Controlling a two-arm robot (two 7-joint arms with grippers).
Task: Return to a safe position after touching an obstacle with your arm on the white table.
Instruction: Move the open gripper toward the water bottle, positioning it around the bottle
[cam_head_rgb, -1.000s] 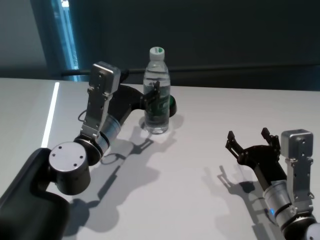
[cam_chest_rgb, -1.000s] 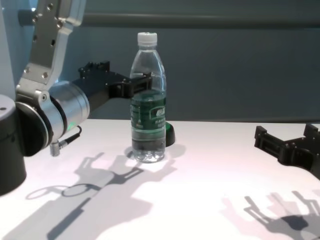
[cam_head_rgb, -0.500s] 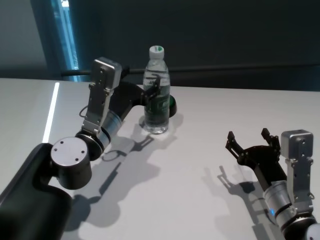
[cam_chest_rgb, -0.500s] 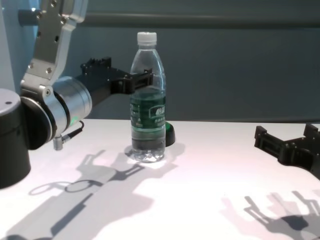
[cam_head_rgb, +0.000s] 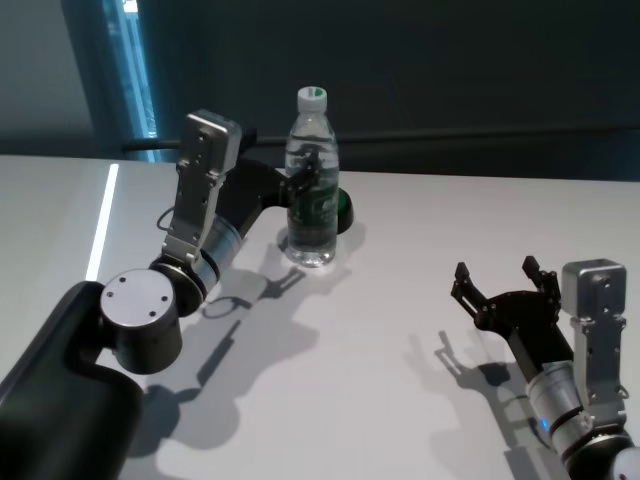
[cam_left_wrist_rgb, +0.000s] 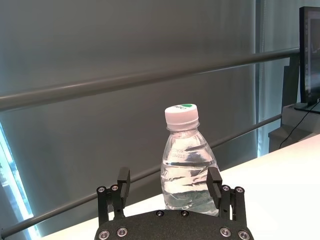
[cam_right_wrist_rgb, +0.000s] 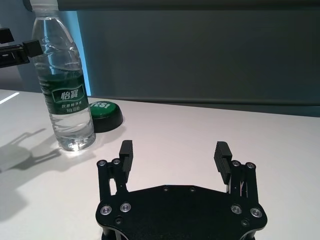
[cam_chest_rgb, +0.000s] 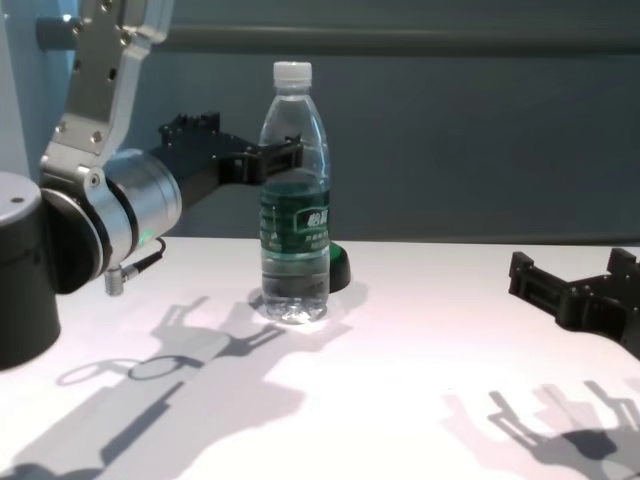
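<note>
Now my left gripper (cam_head_rgb: 308, 172), fingers spread wide, sits against the upright obstacle (cam_head_rgb: 312, 180) on the white table (cam_head_rgb: 400, 300); careless sideways withdrawal could topple it, right gripper (cam_head_rgb: 497, 281) idle, open.

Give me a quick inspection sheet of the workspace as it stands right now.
Surface: white table, glossy, shadowed.
Job's things: water bottle upright, capped.
Clutter: green dome-shaped object just behind the bottle.
Grippers: left gripper open, raised at the bottle's upper half, contact unclear; right gripper open, empty, low at the table's near right.
Cables: thin cable at left wrist.
Surroundings: dark wall, railing, monitor.
</note>
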